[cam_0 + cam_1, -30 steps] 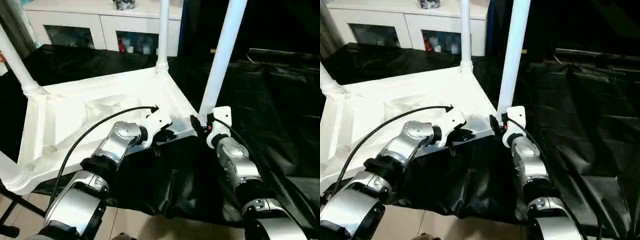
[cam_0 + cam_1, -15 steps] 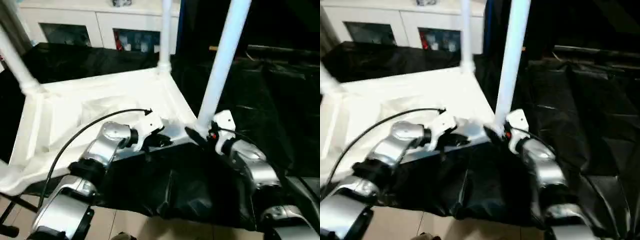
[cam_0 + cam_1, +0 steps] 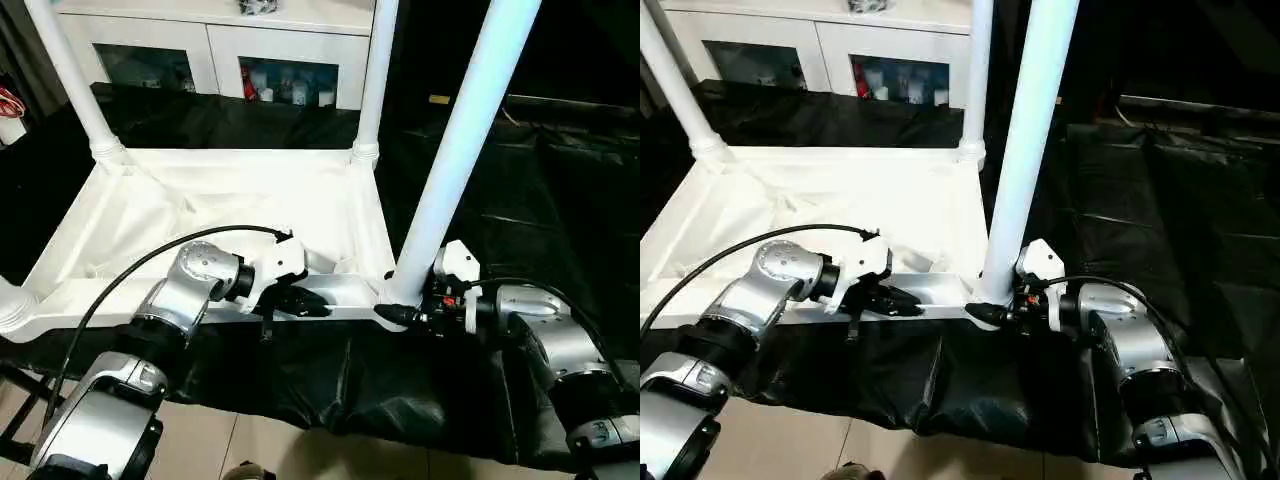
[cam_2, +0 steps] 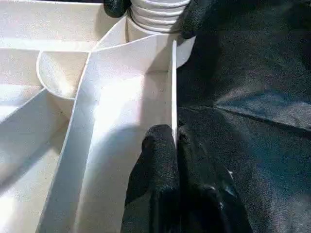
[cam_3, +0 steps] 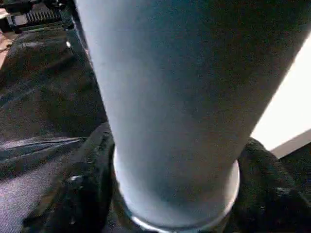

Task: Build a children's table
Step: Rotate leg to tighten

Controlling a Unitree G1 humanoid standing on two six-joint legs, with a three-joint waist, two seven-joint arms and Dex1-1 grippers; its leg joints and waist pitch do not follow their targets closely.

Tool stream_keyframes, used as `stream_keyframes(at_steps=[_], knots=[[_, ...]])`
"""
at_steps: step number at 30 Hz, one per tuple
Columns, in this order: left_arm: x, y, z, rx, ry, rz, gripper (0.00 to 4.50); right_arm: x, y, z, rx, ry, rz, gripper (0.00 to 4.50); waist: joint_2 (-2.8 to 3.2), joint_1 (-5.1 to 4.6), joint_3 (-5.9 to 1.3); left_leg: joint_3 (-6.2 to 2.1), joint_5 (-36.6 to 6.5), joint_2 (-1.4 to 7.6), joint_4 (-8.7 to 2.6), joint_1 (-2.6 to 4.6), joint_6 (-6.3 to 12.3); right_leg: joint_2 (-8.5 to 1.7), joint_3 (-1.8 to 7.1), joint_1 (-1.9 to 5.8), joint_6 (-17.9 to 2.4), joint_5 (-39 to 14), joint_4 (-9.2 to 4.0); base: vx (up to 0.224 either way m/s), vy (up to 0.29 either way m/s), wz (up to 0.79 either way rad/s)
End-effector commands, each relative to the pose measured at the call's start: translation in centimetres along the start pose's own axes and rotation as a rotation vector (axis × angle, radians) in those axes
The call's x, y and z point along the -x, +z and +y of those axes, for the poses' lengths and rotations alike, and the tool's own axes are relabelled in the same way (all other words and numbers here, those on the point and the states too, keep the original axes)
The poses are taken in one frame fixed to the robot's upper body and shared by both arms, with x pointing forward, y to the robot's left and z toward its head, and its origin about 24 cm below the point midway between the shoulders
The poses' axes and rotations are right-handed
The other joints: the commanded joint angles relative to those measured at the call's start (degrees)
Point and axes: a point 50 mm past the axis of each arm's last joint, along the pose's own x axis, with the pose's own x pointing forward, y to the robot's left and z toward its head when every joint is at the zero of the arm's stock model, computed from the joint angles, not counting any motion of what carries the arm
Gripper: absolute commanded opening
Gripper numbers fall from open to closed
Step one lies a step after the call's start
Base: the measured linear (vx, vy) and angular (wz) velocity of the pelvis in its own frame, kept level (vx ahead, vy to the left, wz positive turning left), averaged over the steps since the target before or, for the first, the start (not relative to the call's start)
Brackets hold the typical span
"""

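Observation:
The children's table lies upside down, its white top [image 3: 230, 200] with the ribbed underside facing up. Four legs stand in corner sockets: near right [image 3: 460, 150], far right [image 3: 372, 80], far left [image 3: 75, 80] and near left. My left gripper [image 3: 305, 300] is shut on the top's near rim, and in the left wrist view the thin rim wall [image 4: 173, 87] runs between its fingertips [image 4: 158, 141]. My right gripper [image 3: 395, 305] reaches in from the right at the near right leg's base. One finger [image 5: 92, 179] sits on each side of the leg [image 5: 170, 107], closed against it.
A black sheet [image 3: 520, 200] covers the work surface and hangs over its front edge. A white cabinet [image 3: 230, 50] with glass doors stands behind. Tiled floor [image 3: 200, 440] shows below the edge. The left arm's black cable [image 3: 130, 290] arcs over the top.
The table has turned. My right forearm has swung out to the right, and its fingers now take the leg's base from the side. My left gripper stays on the rim.

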Motion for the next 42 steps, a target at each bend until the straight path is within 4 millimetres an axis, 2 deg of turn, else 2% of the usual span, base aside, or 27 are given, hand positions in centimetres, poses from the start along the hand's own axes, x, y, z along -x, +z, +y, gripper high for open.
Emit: stream_keyframes(at_steps=[1,3,5,7,8,10,11,12,15,16,17,18,19,20,21,22,24,28,29,31,32,35,37,38,39,41,42], knots=[[0.0,0.2,0.3,-0.009,0.012,0.012,0.0,-0.8,-0.1,0.5,-0.015,0.04,0.0,2.84,-0.28,0.25,-3.81,-1.46,-7.6,3.81,-3.7,0.98,5.33,-4.13,2.62,2.9,-17.0,-1.4,-3.31,0.0,0.0,0.0],[-0.2,0.3,0.3,-0.009,0.025,0.004,0.0,-1.1,-0.3,0.8,-0.022,0.033,-0.009,2.77,-0.4,0.24,-3.81,-1.46,-7.9,3.81,-3.73,1.0,4.95,-4.14,2.63,2.91,-16.8,-2.2,-3.35,0.0,0.0,0.0],[-0.5,0.4,0.3,-0.006,0.046,-0.01,0.0,-1.5,-0.4,1.0,-0.038,0.011,-0.027,2.75,-0.24,0.21,-3.78,-1.49,-8.1,3.85,-3.77,1.03,4.77,-4.12,2.64,2.81,-16.7,-2.4,-3.36,0.0,0.0,0.0],[-1.0,0.7,0.7,-0.002,0.102,-0.029,0.0,-2.0,-0.6,0.9,-0.057,-0.06,-0.049,2.75,-0.39,0.14,-3.69,-1.53,-8.3,3.81,-3.86,1.01,4.33,-4.17,2.68,2.73,-16.5,-3.0,-3.47,0.0,0.0,0.0],[-1.9,1.2,1.3,0.021,0.2,-0.052,0.0,-2.8,-0.8,0.5,-0.079,-0.204,-0.081,2.73,-0.69,-0.02,-3.7,-1.54,-9.1,3.71,-3.92,1.08,3.77,-4.19,2.73,2.73,-16.1,-4.5,-3.69,0.0,0.0,0.0],[-3.0,1.8,1.9,0.042,0.278,-0.054,0.0,-3.9,-1.0,0.0,-0.125,-0.357,-0.099,2.73,-0.51,-0.31,-3.51,-1.65,-10.9,3.64,-4.16,1.33,2.28,-4.34,2.83,2.47,-15.3,-8.3,-4.18,0.0,0.0,0.0],[-3.0,1.8,1.9,0.042,0.278,-0.054,0.0,-3.9,-1.0,0.0,-0.125,-0.357,-0.099,2.72,-0.41,-0.49,-3.48,-1.67,-12.3,3.61,-4.34,1.63,0.98,-4.34,2.89,2.28,-14.7,-10.7,-4.47,0.0,0.0,0.0],[-3.7,2.2,2.1,0.052,0.312,-0.049,0.0,-4.5,-1.2,-0.2,-0.152,-0.435,-0.1,2.72,-0.45,-0.63,-3.37,-1.79,-13.0,3.55,-4.54,1.51,0.35,-4.21,2.89,2.39,-13.9,-12.0,-4.62,0.0,0.0,0.0],[-4.9,2.9,2.5,0.067,0.372,-0.033,0.0,-6.0,-1.2,-0.2,-0.199,-0.543,-0.099,2.72,-0.1,-0.69,-3.29,-1.87,-15.0,3.5,-4.73,1.81,-0.39,-4.18,2.94,2.29,-12.9,-13.3,-4.96,0.0,0.0,0.0],[-5.4,3.2,2.6,0.067,0.404,-0.027,0.0,-6.6,-1.1,-0.3,-0.21,-0.595,-0.087,2.72,-0.21,-0.74,-3.21,-1.82,-15.2,3.48,-4.76,1.81,-0.38,-4.2,2.98,2.27,-12.8,-13.4,-5.06,0.0,0.0,0.0],[-6.1,3.5,2.5,0.073,0.416,-0.031,0.0,-7.3,-0.8,-0.4,-0.218,-0.655,-0.079,2.72,0.28,-0.86,-3.2,-1.81,-15.9,3.46,-4.86,1.89,-0.75,-4.14,3.04,2.21,-12.7,-13.1,-5.18,0.0,0.0,0.0],[-6.5,3.7,2.5,0.078,0.426,-0.034,0.0,-7.8,-0.6,-0.5,-0.225,-0.699,-0.073,2.72,0.11,-1.03,-3.29,-1.88,-16.2,3.37,-4.91,2.02,-1.29,-4.07,3.0,2.26,-12.7,-13.2,-5.09,0.0,0.0,0.0],[-6.8,3.9,2.4,0.073,0.426,-0.036,0.0,-8.2,-0.4,-0.5,-0.23,-0.706,-0.081,2.72,0.59,-0.93,-3.33,-1.94,-16.2,3.32,-4.88,2.09,-1.51,-4.12,3.0,2.23,-12.6,-13.1,-5.09,0.0,0.0,0.0],[-7.0,4.0,2.4,0.071,0.426,-0.038,0.0,-8.5,-0.2,-0.4,-0.232,-0.708,-0.085,2.72,0.43,-1.04,-3.3,-1.85,-16.2,3.31,-4.87,2.04,-1.52,-4.06,3.05,2.21,-12.6,-12.8,-5.17,0.0,0.0,0.0],[-7.4,4.1,2.1,0.064,0.404,-0.044,0.0,-9.5,0.7,0.0,-0.186,-0.671,-0.103,3.07,0.44,-0.99,-3.48,-1.85,-15.3,3.23,-4.76,1.78,-0.92,-4.09,3.0,2.53,-12.8,-10.3,-4.96,0.0,0.0,0.0],[-7.4,4.1,2.1,0.064,0.404,-0.044,0.0,-9.5,0.7,0.0,-0.186,-0.671,-0.103,3.07,0.38,-0.98,-3.55,-1.86,-14.6,3.2,-4.72,1.66,-0.53,-4.06,2.99,2.7,-12.8,-9.2,-4.84,0.0,0.0,0.0],[-7.5,4.0,1.9,0.063,0.385,-0.049,0.0,-9.5,1.0,0.0,-0.182,-0.645,-0.124,3.44,0.41,-0.9,-3.63,-1.73,-12.4,3.17,-4.56,1.53,1.01,-4.01,2.95,2.88,-13.4,-5.9,-4.55,0.0,0.0,0.0],[-6.7,3.7,1.7,0.047,0.323,-0.077,0.0,-8.9,1.1,-0.1,-0.177,-0.577,-0.154,3.62,0.11,-0.97,-3.54,-1.75,-12.4,3.25,-4.56,1.34,2.29,-4.13,2.88,3.06,-13.7,-6.6,-4.59,0.0,0.0,0.0],[-6.6,3.7,1.7,0.038,0.309,-0.084,0.0,-8.7,1.1,-0.2,-0.169,-0.57,-0.151,3.77,0.26,-1.08,-3.58,-1.82,-12.2,3.32,-4.6,1.36,2.33,-4.16,2.87,3.03,-13.8,-6.9,-4.57,0.0,0.0,0.0],[-5.9,3.4,1.6,0.029,0.273,-0.097,0.0,-7.8,0.8,-0.5,-0.138,-0.536,-0.147,3.77,-0.28,-1.34,-3.62,-1.76,-11.7,3.33,-4.5,1.3,2.79,-4.16,2.84,3.12,-14.3,-5.8,-4.45,0.0,0.0,0.0],[-5.7,3.3,1.5,0.027,0.257,-0.1,0.0,-7.5,0.7,-0.6,-0.129,-0.522,-0.146,3.77,-0.12,-1.35,-3.69,-1.77,-11.2,3.29,-4.38,1.15,3.09,-4.22,2.82,3.24,-14.5,-5.3,-4.26,0.0,0.0,0.0],[-4.5,2.6,1.2,0.013,0.189,-0.092,0.0,-5.8,0.4,-0.9,-0.088,-0.448,-0.133,3.77,-0.2,-1.76,-3.86,-1.63,-7.6,3.32,-3.94,0.8,5.71,-4.16,2.75,3.49,-16.1,0.3,-3.65,0.0,0.0,0.0],[-3.8,2.1,1.0,0.001,0.147,-0.077,0.0,-4.8,0.3,-1.0,-0.062,-0.382,-0.123,3.77,0.03,-1.55,-3.96,-1.49,-6.2,3.37,-3.66,0.8,6.8,-4.04,2.65,3.38,-16.8,1.9,-3.38,0.0,0.0,0.0],[-3.8,2.1,1.0,0.001,0.147,-0.077,0.0,-4.8,0.3,-1.0,-0.061,-0.382,-0.123,3.77,-0.04,-1.5,-3.99,-1.44,-5.9,3.4,-3.61,0.75,7.11,-3.95,2.61,3.39,-17.0,2.5,-3.32,0.0,0.0,0.0],[-3.6,1.8,0.9,0.001,0.135,-0.066,0.0,-4.4,0.2,-0.9,-0.055,-0.346,-0.121,3.77,0.07,-1.2,-4.0,-1.31,-6.0,3.61,-3.52,0.85,7.47,-3.87,2.55,3.1,-17.6,3.3,-3.15,0.0,0.0,0.0],[-2.5,1.1,0.8,-0.006,0.081,-0.04,0.0,-3.0,0.0,-0.6,-0.033,-0.204,-0.099,3.77,0.15,-0.88,-3.92,-1.35,-6.7,3.62,-3.5,0.81,7.47,-3.83,2.45,3.09,-17.6,2.5,-3.22,0.0,0.0,0.0],[-2.5,1.1,0.8,-0.006,0.081,-0.04,0.0,-3.0,0.0,-0.6,-0.033,-0.204,-0.099,3.77,0.16,-0.56,-3.91,-1.3,-7.8,3.74,-3.48,0.89,7.52,-3.9,2.49,3.0,-17.6,1.5,-3.26,0.0,0.0,0.0]])
